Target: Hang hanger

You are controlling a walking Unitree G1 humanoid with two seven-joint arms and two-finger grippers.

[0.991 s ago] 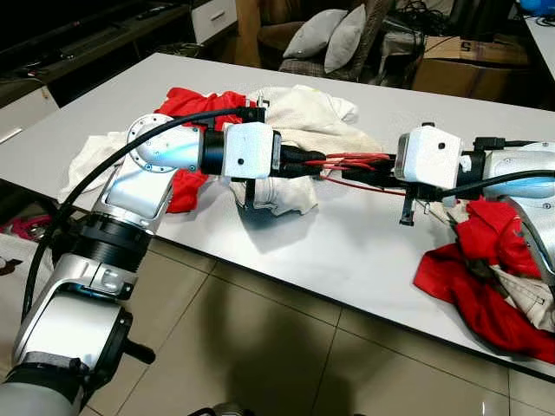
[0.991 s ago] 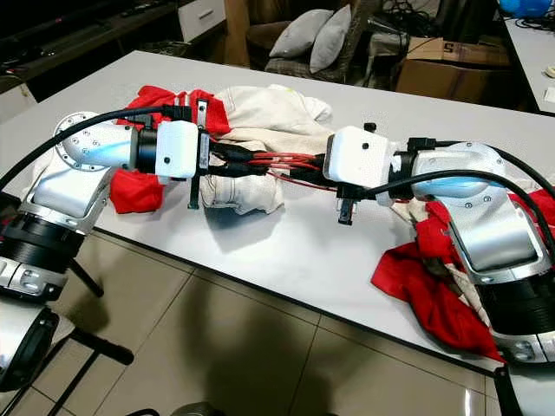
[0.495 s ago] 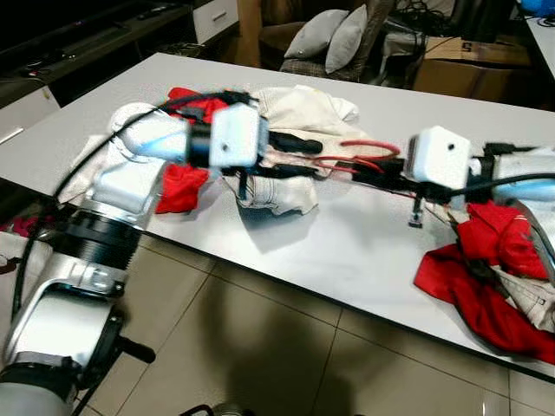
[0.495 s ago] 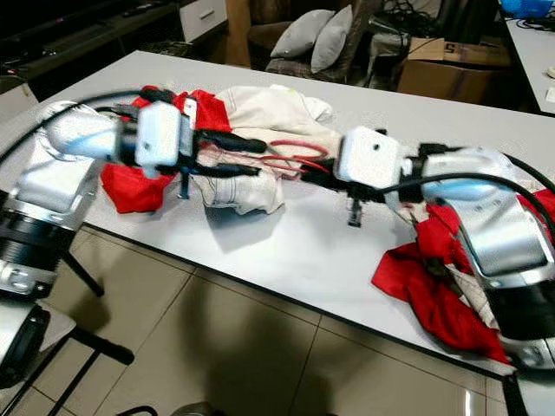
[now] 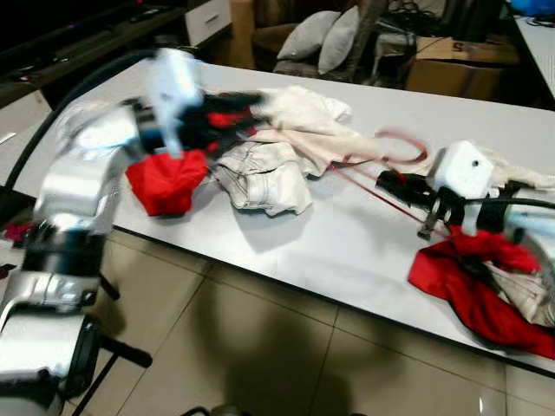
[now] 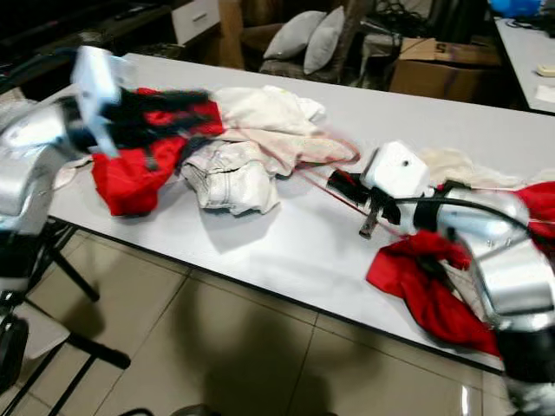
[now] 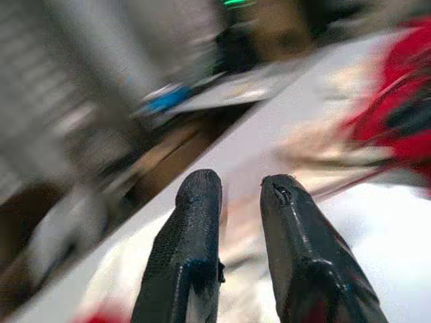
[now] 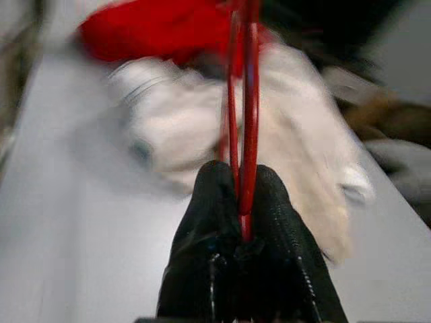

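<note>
A white table (image 5: pixel 347 251) carries heaps of cream and red clothes (image 5: pixel 260 169). Over them the left gripper (image 7: pixel 239 195) hangs empty, fingers slightly parted. The right gripper (image 8: pixel 244 202) is clamped on the thin red hanger (image 8: pixel 244 101), which stretches above the tabletop. It looks light, springy and slick, so gripping near its hook seems wise.

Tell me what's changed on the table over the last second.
The left pincer let go of the red hanger and swung away to the robot's left, over the red garment; its fingers now stand apart with nothing between them. The right pincer drew back toward the robot's right, keeping the hanger clamped. The white clothes lie as before.
</note>
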